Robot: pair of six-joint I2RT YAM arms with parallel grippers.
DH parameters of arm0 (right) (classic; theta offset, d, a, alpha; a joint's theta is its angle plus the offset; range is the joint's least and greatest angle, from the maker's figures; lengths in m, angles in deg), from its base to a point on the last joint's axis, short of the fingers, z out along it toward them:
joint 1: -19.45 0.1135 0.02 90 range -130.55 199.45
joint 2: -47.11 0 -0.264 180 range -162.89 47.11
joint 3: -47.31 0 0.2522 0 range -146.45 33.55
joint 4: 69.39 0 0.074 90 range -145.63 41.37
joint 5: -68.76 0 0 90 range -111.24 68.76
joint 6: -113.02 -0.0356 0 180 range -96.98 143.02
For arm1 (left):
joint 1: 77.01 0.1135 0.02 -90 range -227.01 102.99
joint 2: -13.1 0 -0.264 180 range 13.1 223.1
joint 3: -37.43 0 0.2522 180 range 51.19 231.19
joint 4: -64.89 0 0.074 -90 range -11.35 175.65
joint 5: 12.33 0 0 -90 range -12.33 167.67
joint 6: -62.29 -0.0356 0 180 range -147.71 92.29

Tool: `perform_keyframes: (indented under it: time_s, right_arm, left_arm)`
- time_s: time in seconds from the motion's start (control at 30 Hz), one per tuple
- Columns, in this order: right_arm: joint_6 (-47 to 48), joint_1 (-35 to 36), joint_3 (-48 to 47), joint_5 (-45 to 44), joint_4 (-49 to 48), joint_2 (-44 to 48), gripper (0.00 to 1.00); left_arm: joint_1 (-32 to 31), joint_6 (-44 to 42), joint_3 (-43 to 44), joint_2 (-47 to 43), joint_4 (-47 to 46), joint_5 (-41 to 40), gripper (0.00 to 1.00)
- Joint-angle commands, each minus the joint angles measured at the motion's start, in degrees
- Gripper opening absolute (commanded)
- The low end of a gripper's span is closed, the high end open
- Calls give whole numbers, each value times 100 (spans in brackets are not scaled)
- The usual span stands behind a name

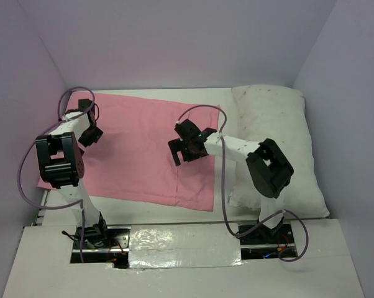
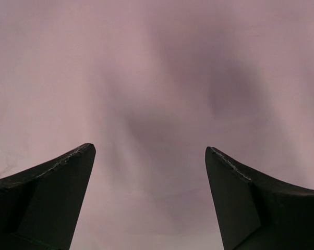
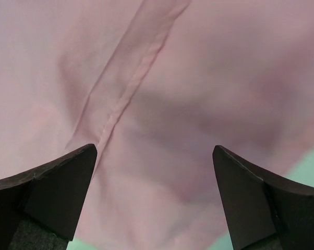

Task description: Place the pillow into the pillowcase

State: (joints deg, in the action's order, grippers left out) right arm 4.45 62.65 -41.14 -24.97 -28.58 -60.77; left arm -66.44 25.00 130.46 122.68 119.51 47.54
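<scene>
The pink pillowcase (image 1: 143, 149) lies flat on the table, left of centre. The white pillow (image 1: 280, 130) lies along the right side, partly under the right arm. My left gripper (image 1: 87, 122) hangs open over the pillowcase's far left part; its wrist view shows only blurred pink pillowcase (image 2: 157, 78) between the spread fingers (image 2: 68, 177), nothing held. My right gripper (image 1: 186, 144) is open over the pillowcase's right edge. In its wrist view the pink pillowcase (image 3: 198, 78) shows a stitched hem (image 3: 128, 78) running between the fingers (image 3: 68, 177), with nothing gripped.
Pale purple walls (image 1: 174, 37) enclose the table on the left, back and right. A white panel (image 1: 181, 261) covers the near edge around the arm bases. A strip of white table (image 1: 193, 93) shows behind the pillowcase. Cables loop beside both arms.
</scene>
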Motion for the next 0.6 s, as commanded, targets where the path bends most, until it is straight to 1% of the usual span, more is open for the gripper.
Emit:
perform_keyframes:
  time_s: [0.0,0.07,0.13,0.17,0.2,0.23,0.27,0.3,0.37,0.4,0.43,0.5,0.53,0.57]
  right_arm:
    - [-94,-425,-720,-638,651,1065,100]
    - [-173,-828,-906,-699,1046,1538,100]
    - [-60,-1032,-889,-682,1214,1769,100]
    - [-77,-1094,-889,-813,1415,1883,100]
    - [-155,-1260,-897,-1171,1530,1884,100]
    - [-304,-1383,-1037,-1348,1732,1858,100]
    - [-445,-1524,-1125,-1507,2177,1832,100]
    - [-637,-1899,-1196,-1734,2321,1805,100]
    - [-788,-2375,-1468,-2034,2602,1823,100]
    - [-850,-2673,-1913,-2079,2734,1797,100]
    - [-876,-3190,-2126,-2114,2814,1779,100]
    - [-798,-3632,-2669,-2054,2806,1683,100]
    - [-763,-3991,-2847,-1957,2806,1491,100]
    - [-606,-4134,-3023,-1852,2893,1349,100]
  left_arm:
    - [-81,-94,721,-665,79,-194,99]
    - [-151,-243,1011,-946,106,-256,99]
    - [-239,-497,1126,-1209,-42,-73,99]
    - [-283,-568,1213,-1289,-252,-2,99]
    - [-327,-708,1249,-1351,-359,59,99]
    - [-432,-761,1380,-1412,-438,95,99]
    - [-476,-771,1468,-1413,-473,104,99]
    - [-503,-840,1573,-1387,-483,156,99]
    - [-503,-876,1846,-1282,-439,411,99]
    - [-512,-972,1917,-1255,-439,481,99]
    - [-512,-999,2004,-1194,-421,543,99]
    - [-521,-999,1988,-1185,-421,543,99]
    - [-521,-999,1927,-1193,-439,552,99]
    - [-521,-1025,1900,-1211,-447,561,99]
